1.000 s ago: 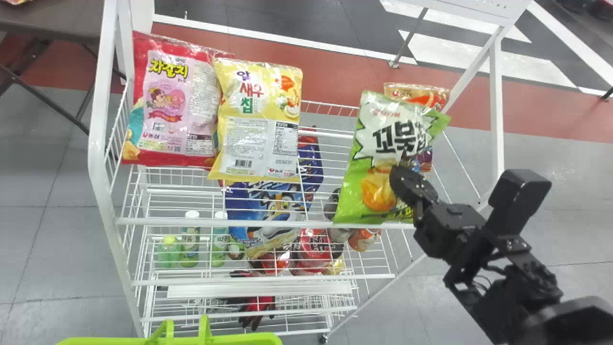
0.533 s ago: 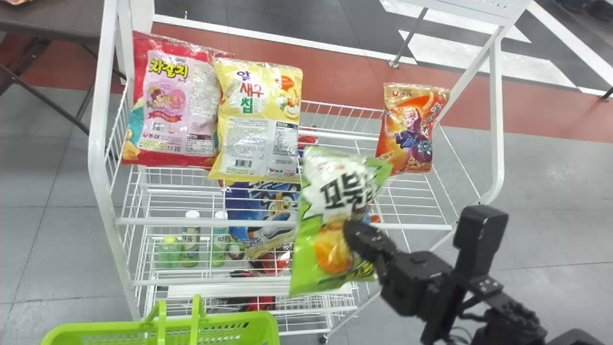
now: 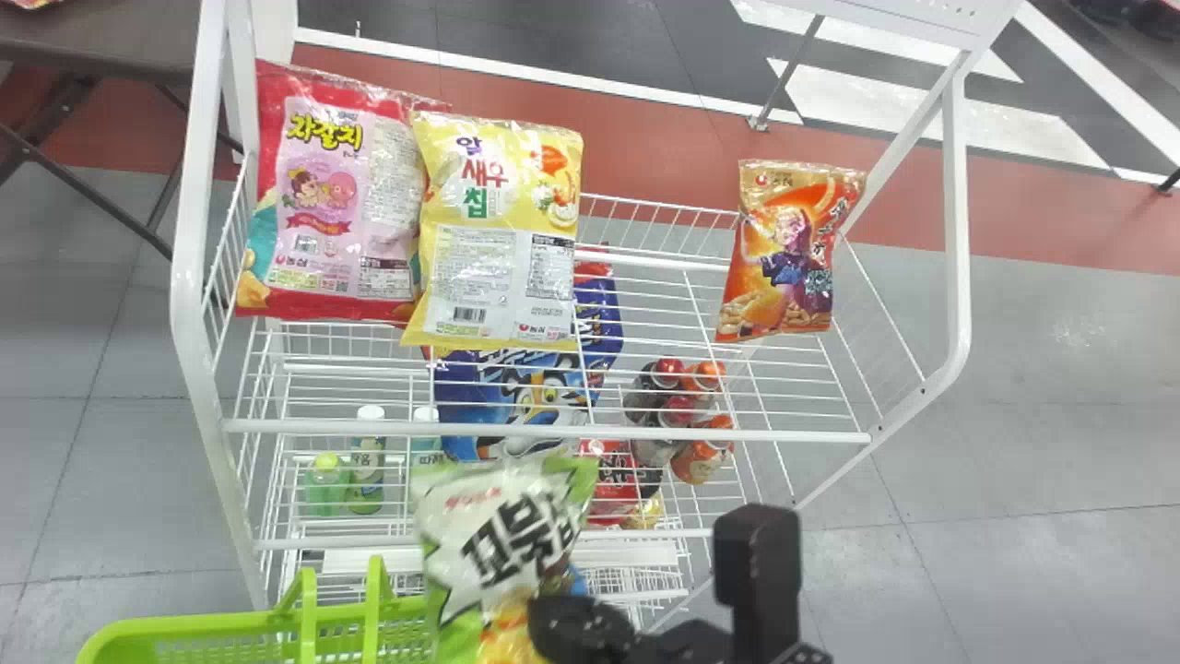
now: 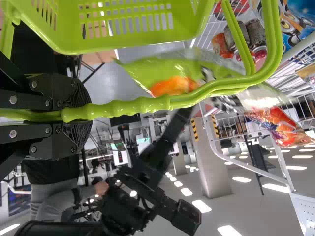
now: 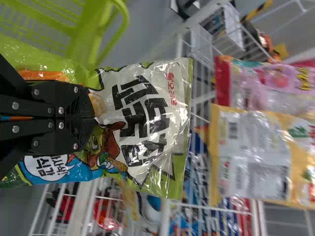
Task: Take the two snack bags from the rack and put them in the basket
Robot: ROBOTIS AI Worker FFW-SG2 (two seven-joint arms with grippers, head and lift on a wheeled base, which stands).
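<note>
Head view, 3 top-shelf bags (image 3: 493, 231), 1 gripped green bag (image 3: 493, 544), 1 basket (image 3: 207, 627)

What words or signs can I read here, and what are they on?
"꼬북", then a creased character: green-and-white snack bag in the right gripper.
"자갈치", "농심": red-and-pink snack bag.
"알새우칩", "농심": yellow snack bag.
"농심": orange snack bag; its title is too blurred.
Bottle labels and the remaining print: too small, blurred or partly hidden.
</note>
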